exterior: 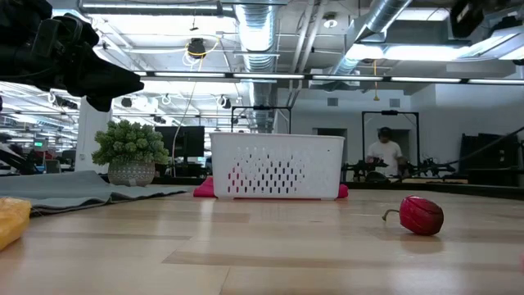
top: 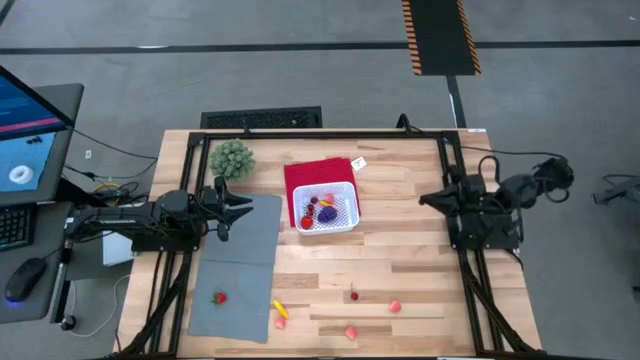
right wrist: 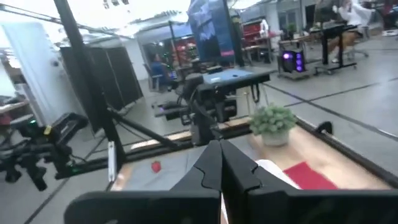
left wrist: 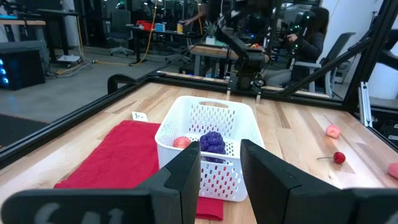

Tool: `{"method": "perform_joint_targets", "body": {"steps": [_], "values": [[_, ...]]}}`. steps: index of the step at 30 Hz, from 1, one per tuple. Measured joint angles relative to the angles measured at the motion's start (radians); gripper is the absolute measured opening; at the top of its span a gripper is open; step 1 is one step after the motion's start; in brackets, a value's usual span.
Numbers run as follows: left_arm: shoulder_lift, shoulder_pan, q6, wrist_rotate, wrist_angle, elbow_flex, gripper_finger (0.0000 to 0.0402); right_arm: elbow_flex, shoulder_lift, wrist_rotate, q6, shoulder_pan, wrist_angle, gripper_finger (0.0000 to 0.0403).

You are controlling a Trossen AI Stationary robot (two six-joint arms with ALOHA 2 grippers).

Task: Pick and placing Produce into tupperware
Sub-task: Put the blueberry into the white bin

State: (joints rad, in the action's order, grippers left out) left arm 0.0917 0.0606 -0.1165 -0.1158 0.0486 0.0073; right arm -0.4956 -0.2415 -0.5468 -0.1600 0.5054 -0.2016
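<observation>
Surface (top: 420,260): pale wood planks, smooth, faint sheen, visible grain. Tupperware (left wrist: 208,146): white plastic, perforated walls, slightly glossy. Red cloth (left wrist: 118,162) beneath it: soft matt fabric. Grey mat (top: 240,265): matt, cloth-like, lying in loose folds in the low view. Produce, e.g. red piece (exterior: 421,215): smooth and shiny, probably plastic. Left end effector (left wrist: 221,171): matt dark plastic fingers. Frame rails (top: 330,135): black metal, dull finish.
</observation>
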Motion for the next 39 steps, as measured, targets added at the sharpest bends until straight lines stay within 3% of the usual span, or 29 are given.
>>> {"method": "perform_joint_targets", "body": {"steps": [6,11,15,22,25,28,39], "values": [[0.0,0.0,0.0,0.0,0.0,0.0,0.0104,0.222,0.103,0.0,-0.015,-0.008,0.248,0.0011],[0.0,0.0,0.0,0.0,0.0,0.0,0.0104,0.339,0.149,0.017,-0.016,-0.012,0.365,0.0013],[0.0,0.0,0.0,0.0,0.0,0.0,0.0104,0.406,0.179,-0.032,-0.076,-0.047,0.498,0.0009],[0.0,0.0,0.0,0.0,0.0,0.0,0.0104,0.489,0.212,-0.057,-0.373,-0.155,0.505,0.0014],[0.0,0.0,0.0,0.0,0.0,0.0,0.0104,0.489,0.213,-0.048,-0.414,-0.187,0.482,0.0013],[0.0,0.0,0.0,0.0,0.0,0.0,0.0104,0.489,0.213,-0.038,-0.352,-0.204,0.488,0.0012],[0.0,0.0,0.0,0.0,0.0,0.0,0.0104,0.489,0.156,0.025,0.171,-0.214,0.356,0.0012]]}}
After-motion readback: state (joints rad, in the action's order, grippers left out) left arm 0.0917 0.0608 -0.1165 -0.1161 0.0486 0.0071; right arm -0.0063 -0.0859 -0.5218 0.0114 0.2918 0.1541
